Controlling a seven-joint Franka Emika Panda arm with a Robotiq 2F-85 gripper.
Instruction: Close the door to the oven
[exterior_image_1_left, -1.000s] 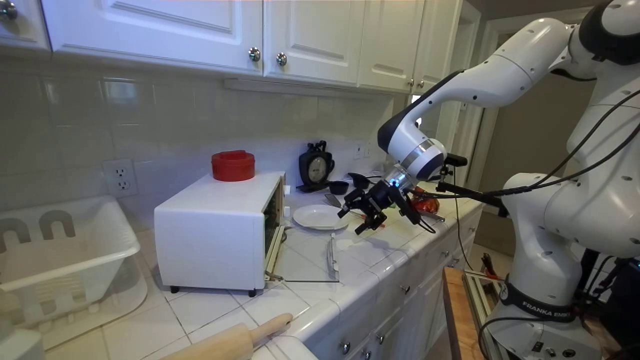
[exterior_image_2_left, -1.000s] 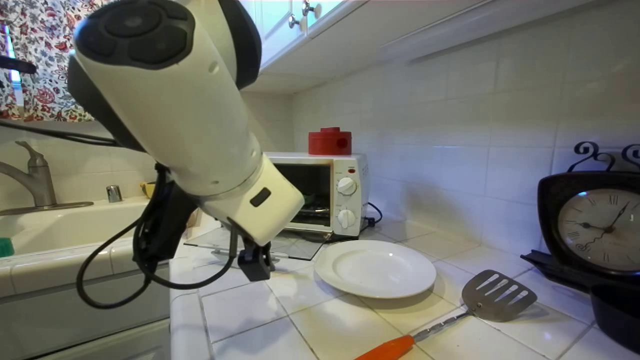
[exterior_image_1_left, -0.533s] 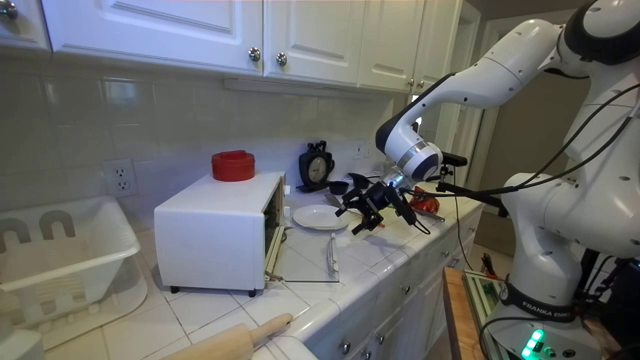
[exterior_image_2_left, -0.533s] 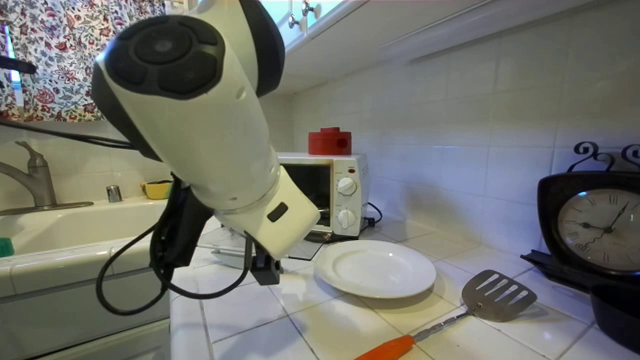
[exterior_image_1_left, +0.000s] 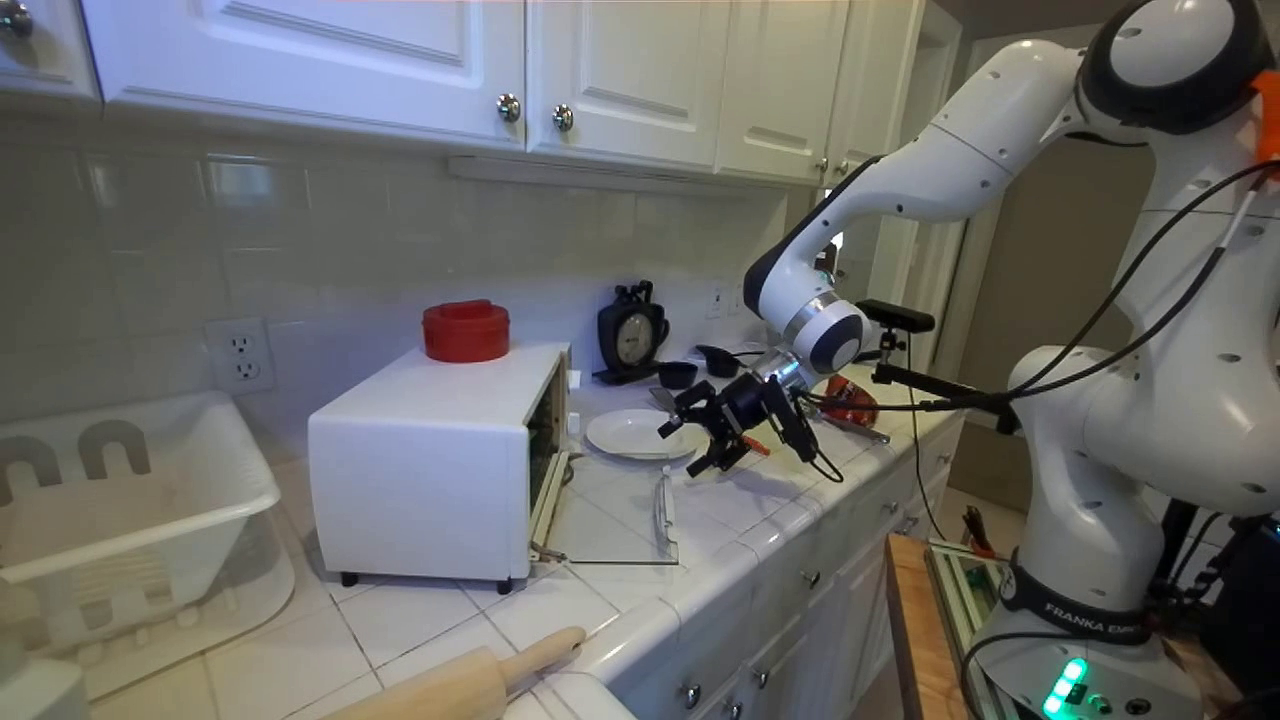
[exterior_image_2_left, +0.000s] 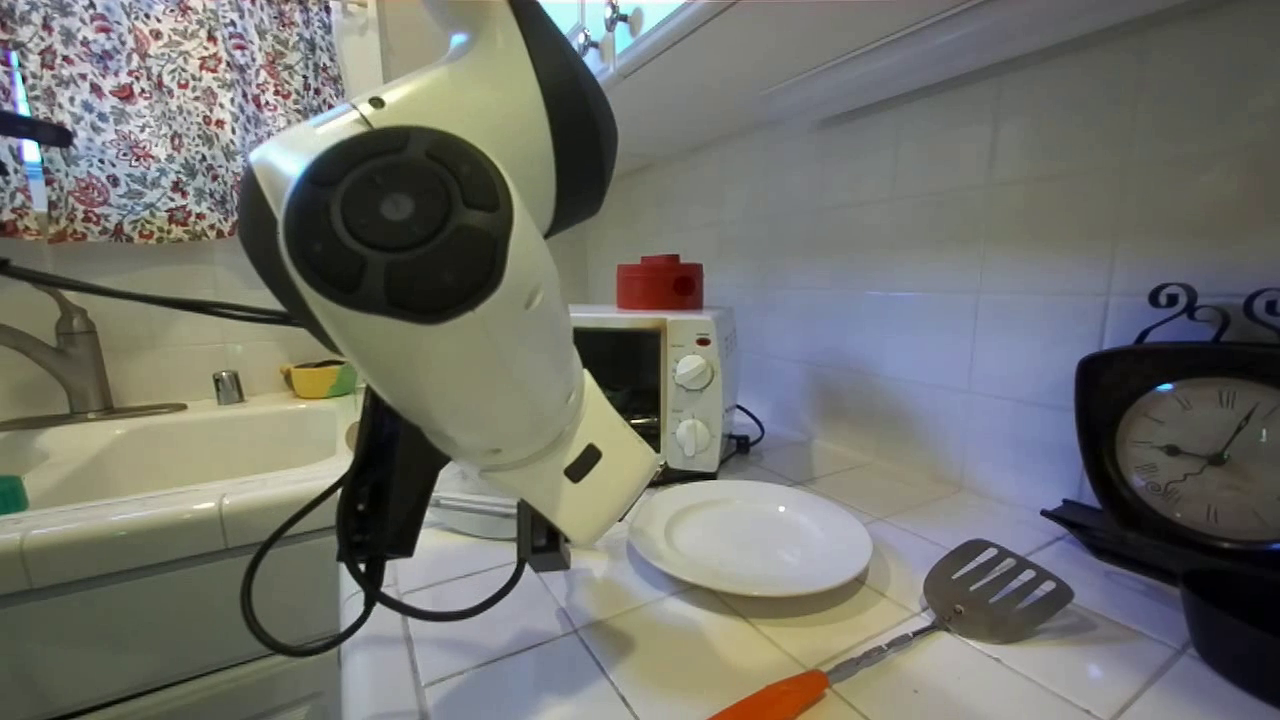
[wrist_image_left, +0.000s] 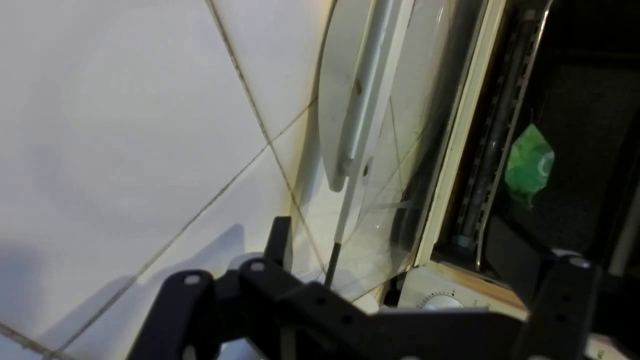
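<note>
Door (exterior_image_1_left: 615, 515), glass: lying folded down before the oven (exterior_image_1_left: 420, 500). Closing: none showing; the whole upward swing is remaining. Gripper (exterior_image_1_left: 682, 449): hovering near the door's handle (exterior_image_1_left: 663, 515), fingers (wrist_image_left: 279, 242) standing wide apart, holding nothing. Obscured: in an exterior view the arm (exterior_image_2_left: 450, 350) is covering most of door and gripper; the wrist view is cropping the oven.

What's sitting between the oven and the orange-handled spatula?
A white plate. An exterior view shows it lying between the oven and the spatula, not touching the spatula.
</note>
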